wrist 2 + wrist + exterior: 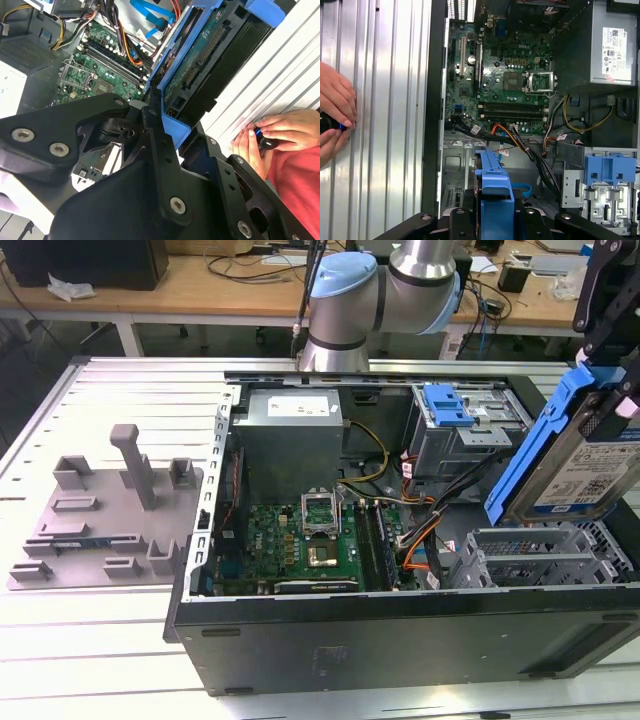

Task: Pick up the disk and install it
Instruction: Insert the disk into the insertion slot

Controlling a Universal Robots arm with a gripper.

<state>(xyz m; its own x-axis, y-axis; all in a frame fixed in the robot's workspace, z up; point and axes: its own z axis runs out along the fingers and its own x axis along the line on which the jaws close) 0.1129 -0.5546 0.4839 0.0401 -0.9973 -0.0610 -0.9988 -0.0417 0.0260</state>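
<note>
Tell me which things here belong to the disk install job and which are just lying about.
Job: disk, held tilted in the gripper; open computer case; grey drive cage inside it.
Lying about: grey tray with posts beside the case; person's hand on the table.

The disk (494,180) shows its blue edge, squeezed between the black gripper (496,215) arms, over the open computer case (436,100). Inside the case are a green board (505,85), a grey box (615,45) and a blue latch (610,170). A hand (335,112) rests on the metal table (390,100), maybe holding something small and dark.
</note>
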